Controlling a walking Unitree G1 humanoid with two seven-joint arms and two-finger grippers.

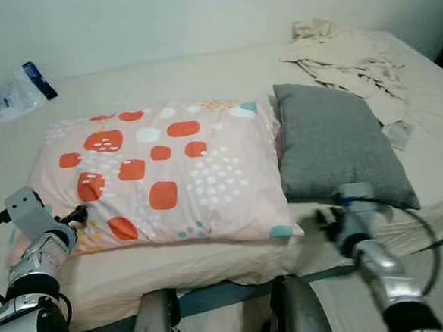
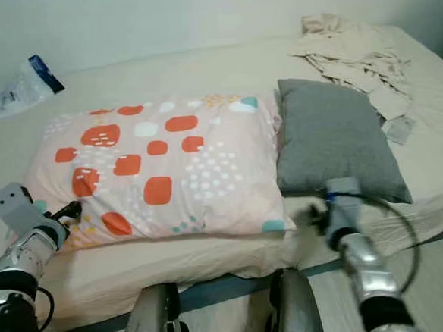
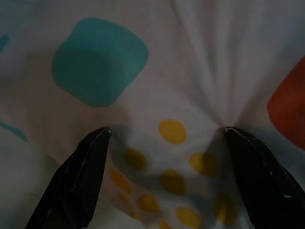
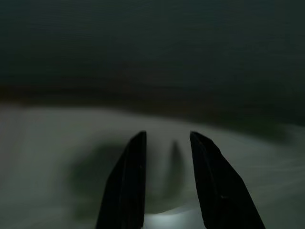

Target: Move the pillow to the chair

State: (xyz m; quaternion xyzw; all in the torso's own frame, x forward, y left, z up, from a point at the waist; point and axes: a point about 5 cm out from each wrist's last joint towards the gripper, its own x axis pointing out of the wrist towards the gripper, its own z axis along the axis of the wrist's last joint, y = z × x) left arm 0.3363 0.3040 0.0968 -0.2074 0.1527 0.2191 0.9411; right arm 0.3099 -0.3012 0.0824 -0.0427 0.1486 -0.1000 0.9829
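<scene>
Patterned pillow (image 1: 161, 174), pale pink with orange, white and teal patches, lies flat on the bed (image 1: 199, 69), near the bed's front edge and toward its left side. Grey pillow (image 1: 334, 143) lies just beside it on the right, their edges touching. Crumpled beige cloth (image 1: 347, 62) sits at the bed's far right corner; a clear plastic bag (image 1: 11, 97) with a dark blue end rests at the far left edge. Left gripper (image 1: 73, 217) is at the patterned pillow's front left corner; in the left wrist view its fingers (image 3: 78, 181) are spread wide with their tips pressed into the fabric, which puckers between them over yellow dots and a teal patch, nothing yet pinched. Right gripper (image 2: 314, 214) is at the front edge of the bed, by the front right corner of the patterned pillow and just below the grey pillow's front edge; in the right wrist view its fingers (image 4: 128, 186) stand a narrow gap apart over the pale sheet, holding nothing. View there is dark and blurred.
</scene>
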